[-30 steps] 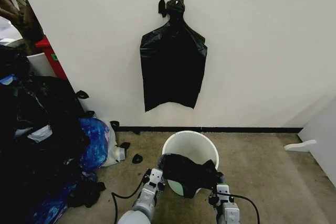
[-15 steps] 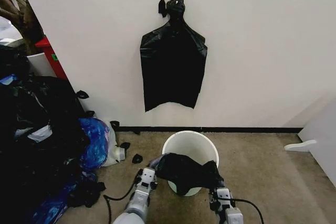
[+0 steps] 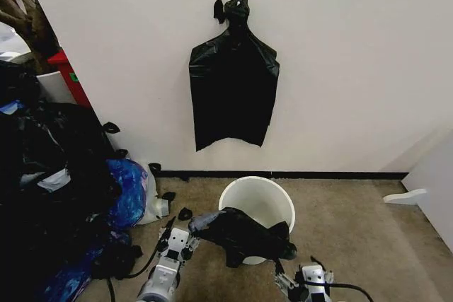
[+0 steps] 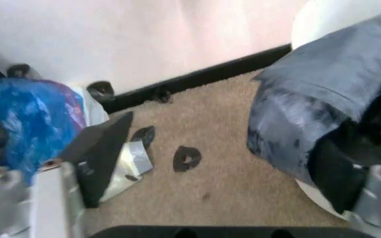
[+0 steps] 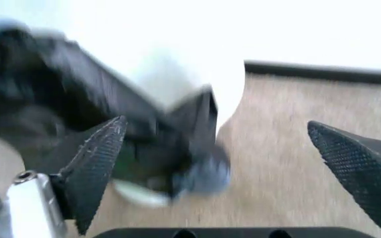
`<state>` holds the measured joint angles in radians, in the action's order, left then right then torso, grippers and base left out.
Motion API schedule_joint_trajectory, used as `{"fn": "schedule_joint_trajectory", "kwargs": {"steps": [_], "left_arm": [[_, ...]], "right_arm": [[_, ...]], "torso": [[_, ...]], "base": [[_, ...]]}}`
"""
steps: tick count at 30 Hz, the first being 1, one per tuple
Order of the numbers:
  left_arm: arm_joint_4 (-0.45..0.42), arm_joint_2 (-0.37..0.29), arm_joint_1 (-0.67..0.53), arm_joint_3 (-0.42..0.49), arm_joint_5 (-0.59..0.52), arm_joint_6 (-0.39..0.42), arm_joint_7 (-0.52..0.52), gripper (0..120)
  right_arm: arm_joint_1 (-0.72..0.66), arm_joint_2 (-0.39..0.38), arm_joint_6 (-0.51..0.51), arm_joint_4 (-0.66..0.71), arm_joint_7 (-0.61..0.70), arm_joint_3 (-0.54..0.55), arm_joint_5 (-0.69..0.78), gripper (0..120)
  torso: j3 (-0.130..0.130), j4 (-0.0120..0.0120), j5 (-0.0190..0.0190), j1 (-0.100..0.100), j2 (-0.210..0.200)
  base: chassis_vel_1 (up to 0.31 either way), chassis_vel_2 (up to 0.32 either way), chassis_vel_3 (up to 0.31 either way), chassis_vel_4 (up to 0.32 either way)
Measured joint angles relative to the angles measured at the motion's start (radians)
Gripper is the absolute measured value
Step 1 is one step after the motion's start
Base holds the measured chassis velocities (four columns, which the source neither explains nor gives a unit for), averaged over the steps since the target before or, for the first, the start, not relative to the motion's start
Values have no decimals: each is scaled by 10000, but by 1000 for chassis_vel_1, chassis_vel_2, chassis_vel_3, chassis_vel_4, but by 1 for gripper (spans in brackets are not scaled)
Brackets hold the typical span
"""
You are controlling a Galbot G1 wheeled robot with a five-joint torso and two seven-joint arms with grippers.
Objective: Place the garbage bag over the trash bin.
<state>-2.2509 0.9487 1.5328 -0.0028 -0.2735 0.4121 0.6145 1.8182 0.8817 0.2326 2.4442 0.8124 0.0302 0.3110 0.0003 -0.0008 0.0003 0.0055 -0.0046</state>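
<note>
The cream-white trash bin (image 3: pixel 265 196) stands on the carpet near the wall. The black garbage bag (image 3: pixel 241 235) lies crumpled over its near rim and hangs down the front, with one corner reaching left. My left gripper (image 3: pixel 175 240) is just left of that corner. In the left wrist view it (image 4: pixel 223 144) is open, with the bag (image 4: pixel 309 104) beside one finger (image 4: pixel 336 173). My right gripper (image 3: pixel 304 279) is low, in front and to the right of the bin. Its wrist view shows it (image 5: pixel 216 124) wide open, with the bag (image 5: pixel 78 99) and bin (image 5: pixel 197 74) ahead.
Flat black bags (image 3: pixel 233 93) hang from a wall hook above the bin. A heap of stuffed black bags (image 3: pixel 49 175) and a blue bag (image 3: pixel 127 192) crowd the left. Black scraps (image 3: pixel 185 213) lie on the carpet. A white object (image 3: pixel 405 196) sits at the right.
Both grippers have let go of the bag and drawn back toward me, the left one also moving left. The bag has sagged lower over the near rim.
</note>
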Motion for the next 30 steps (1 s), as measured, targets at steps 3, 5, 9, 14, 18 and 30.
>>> {"fn": "schedule_joint_trajectory", "kwargs": {"steps": [3,5,9,14,18,30], "left_arm": [[1035,471,-613,96,-355,-526,-523,100],[1444,628,-814,126,-401,-796,-777,100],[2528,651,-1225,36,-17,-2194,-2194,100],[3679,250,-1554,-670,566,-4336,-4995,100],[4629,-114,-1937,-1076,348,-6102,-7725,100],[5994,52,-2973,-1195,-358,-7210,-11882,100]], "right_arm": [[-295,170,-385,-135,-378,-73,-445,100],[-438,208,-512,-227,-528,-134,-543,100],[-880,282,-912,-540,-975,-552,-633,100],[-1604,426,-1254,-913,-1382,-1050,-492,100],[-2137,729,-1141,-1018,-1421,-970,-176,100],[-3065,1308,-828,-1905,-1471,-523,0,100]], "torso": [[1,2,-1,1,0],[1,0,-5,1,0],[1,1,-3,1,0],[2,6,0,2,0],[2,3,-3,2,0],[2,3,-3,2,0]], "base": [[0,0,0,0],[0,0,0,0],[0,0,0,0],[0,0,0,0],[0,0,0,0],[0,0,0,0]]}}
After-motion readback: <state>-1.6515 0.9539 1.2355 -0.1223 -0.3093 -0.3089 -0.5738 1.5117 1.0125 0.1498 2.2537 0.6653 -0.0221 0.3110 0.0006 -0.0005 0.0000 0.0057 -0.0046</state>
